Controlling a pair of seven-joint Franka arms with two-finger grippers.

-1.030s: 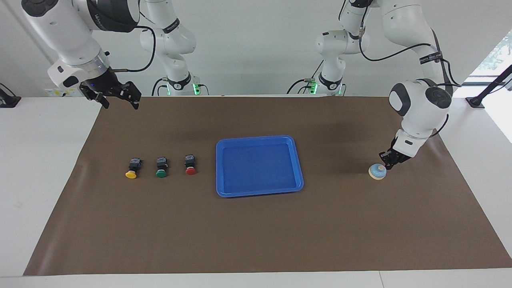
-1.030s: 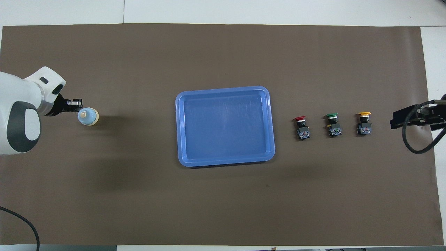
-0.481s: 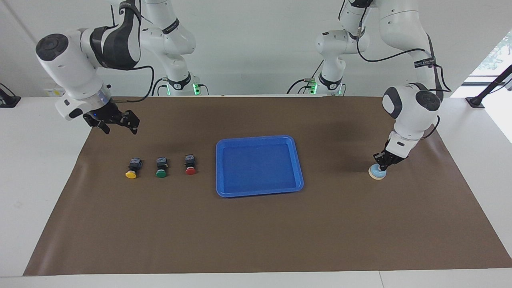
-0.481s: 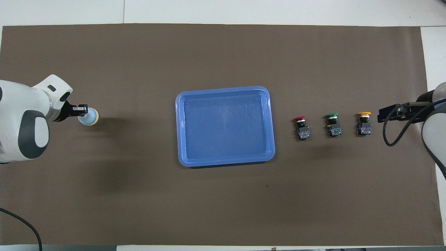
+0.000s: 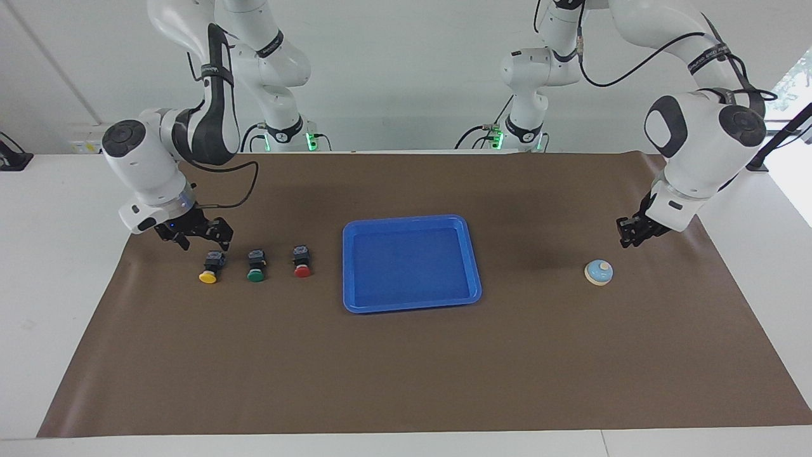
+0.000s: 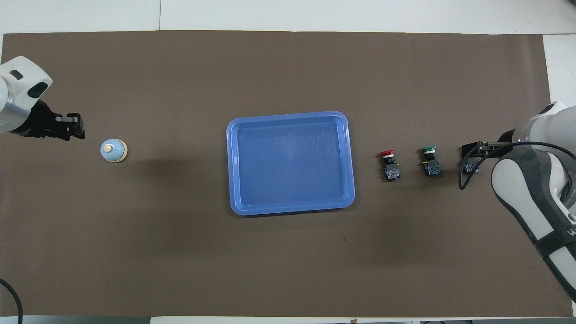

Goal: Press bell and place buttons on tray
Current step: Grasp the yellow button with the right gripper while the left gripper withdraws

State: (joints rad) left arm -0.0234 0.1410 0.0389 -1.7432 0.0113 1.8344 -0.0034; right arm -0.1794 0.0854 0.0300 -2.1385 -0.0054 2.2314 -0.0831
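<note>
The left gripper [image 5: 630,236], fingers parting, has lifted off the bell [image 5: 598,272] toward its 1 o'clock, indicating pressing done, while the right gripper [image 5: 202,236], fingers spread, has descended over the yellow button [image 5: 210,266]; tray [image 5: 411,300] empty.

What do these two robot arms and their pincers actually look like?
Both arms are glossy white with rounded segments and dark grey joint caps. Black cables loop along them, and green lights glow at the bases. The left gripper and right gripper are small, black and boxy.
</note>
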